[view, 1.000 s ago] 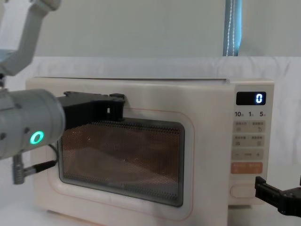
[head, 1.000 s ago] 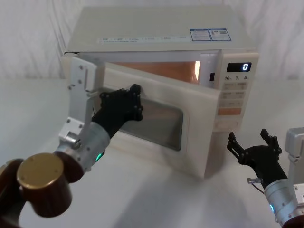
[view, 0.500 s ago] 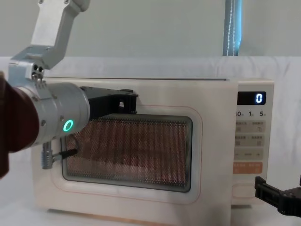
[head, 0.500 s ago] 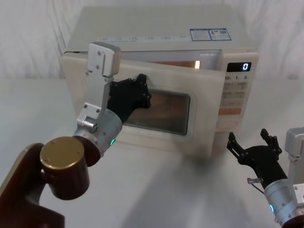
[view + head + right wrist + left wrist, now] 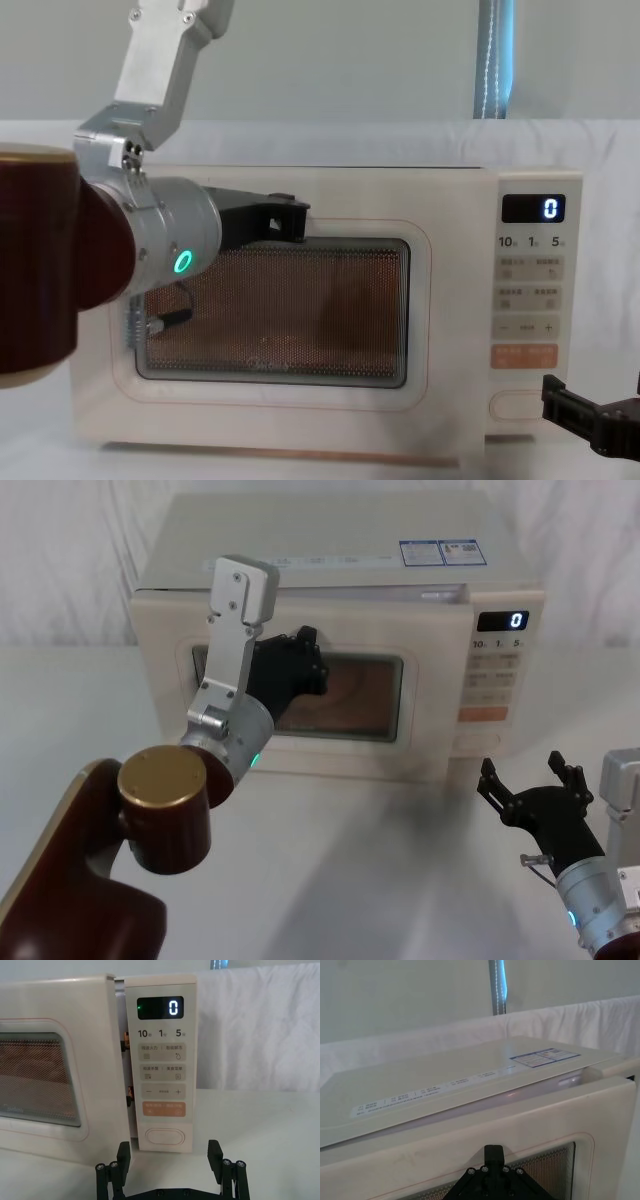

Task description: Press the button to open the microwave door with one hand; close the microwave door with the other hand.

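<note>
Pressing flat on the microwave door (image 5: 330, 695) at your 11 o'clock, your left gripper (image 5: 295, 665) holds nothing — I can't tell its finger spread. From the right wrist, a slit beside the door shows it unlatched. Your right gripper (image 5: 170, 1170) idles open below the button (image 5: 164, 1137).

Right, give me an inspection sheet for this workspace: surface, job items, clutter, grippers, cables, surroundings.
Surface: white table, bare in front of the oven.
Job's things: microwave display reads 0; microwave door almost shut, a narrow gap left at its latch edge; button untouched.
Clutter: nothing seen.
Grippers: left gripper against the door's window; right gripper open, low in front of the control panel.
Cables: thin wire at the left wrist; another by the right wrist.
Surroundings: white cloth backdrop.
</note>
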